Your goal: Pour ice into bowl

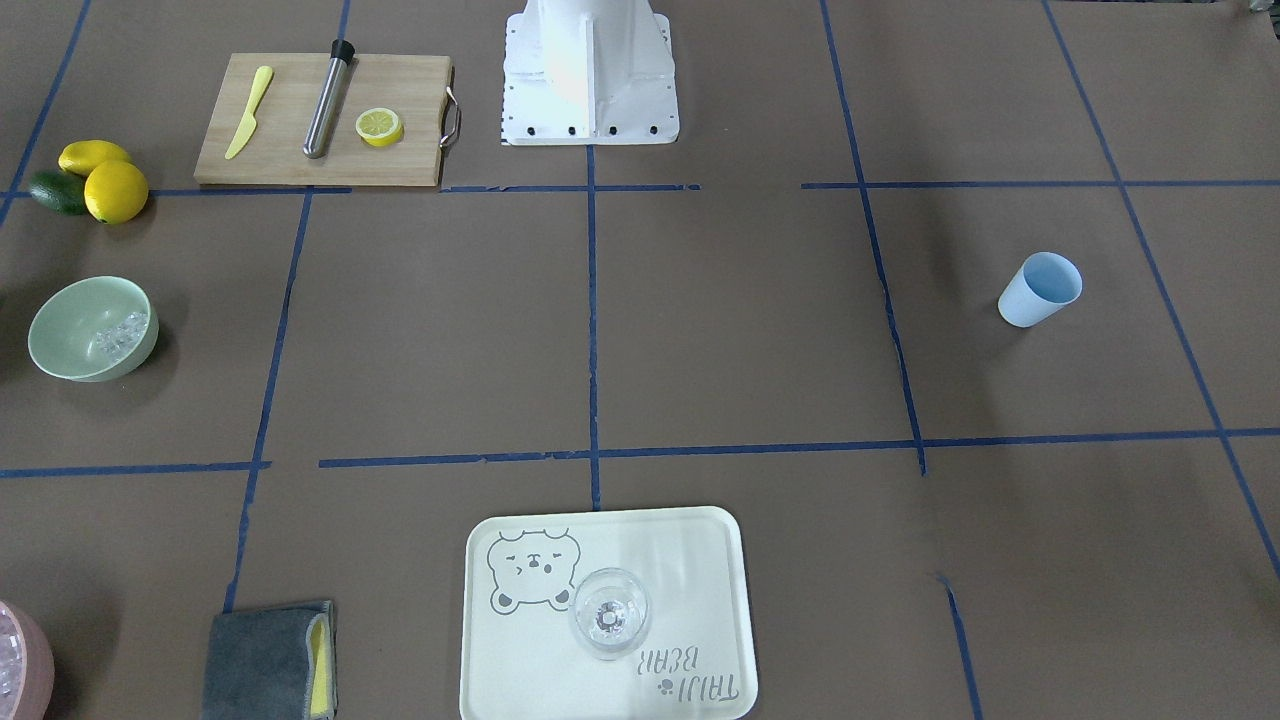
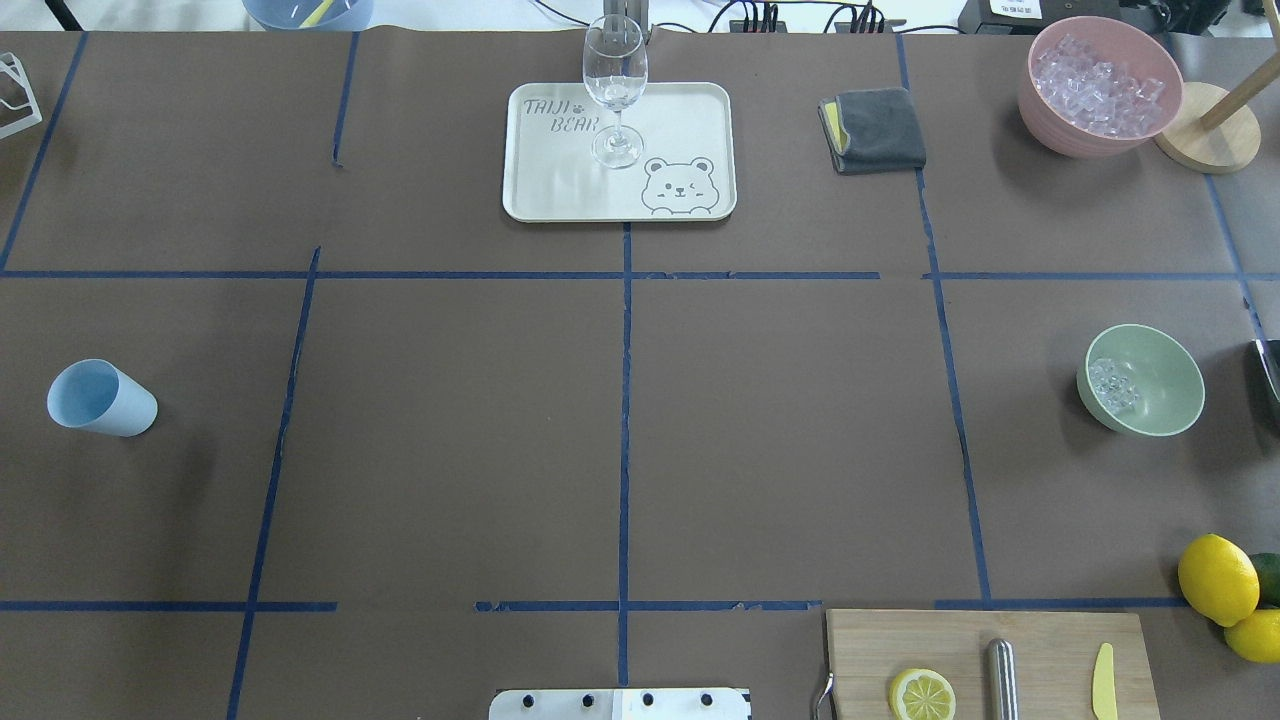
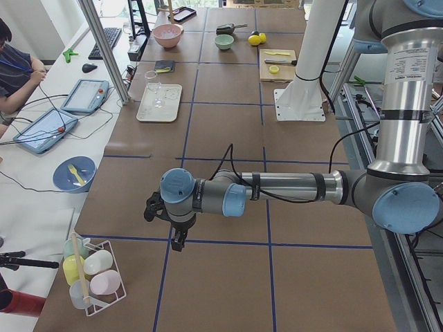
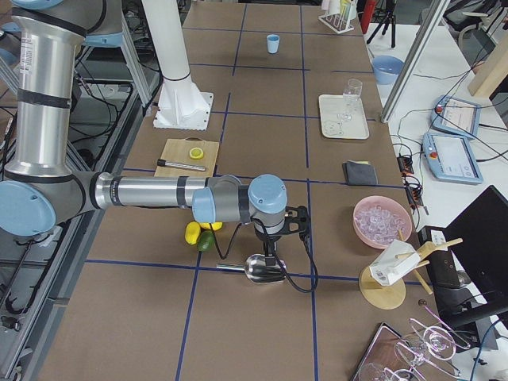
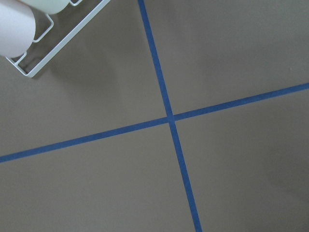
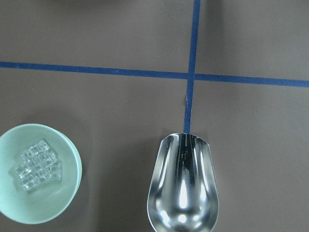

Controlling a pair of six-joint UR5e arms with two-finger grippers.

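The pale mint-green bowl (image 1: 60, 345) (image 2: 1165, 385) stands near the table's right end and also shows in the right wrist view (image 6: 58, 203). A handful of clear ice cubes (image 1: 118, 335) (image 2: 1112, 385) (image 6: 38, 165) lies inside it. An empty shiny metal scoop (image 6: 182, 186) (image 4: 262, 268) lies beside the bowl, under my right gripper (image 4: 274, 252). That gripper shows only in the exterior right view, and it is open. My left gripper (image 3: 177, 238) hangs over bare table at the left end. It is open too.
A pink bowl of ice (image 2: 1100, 85) and a grey cloth (image 2: 875, 130) are at the far right. A tray (image 2: 560, 190) bears a wine glass (image 2: 614, 90). A light blue cup (image 2: 100, 398) stands on the left. A cutting board (image 2: 1050, 650) and lemons (image 2: 1217, 578) sit near right.
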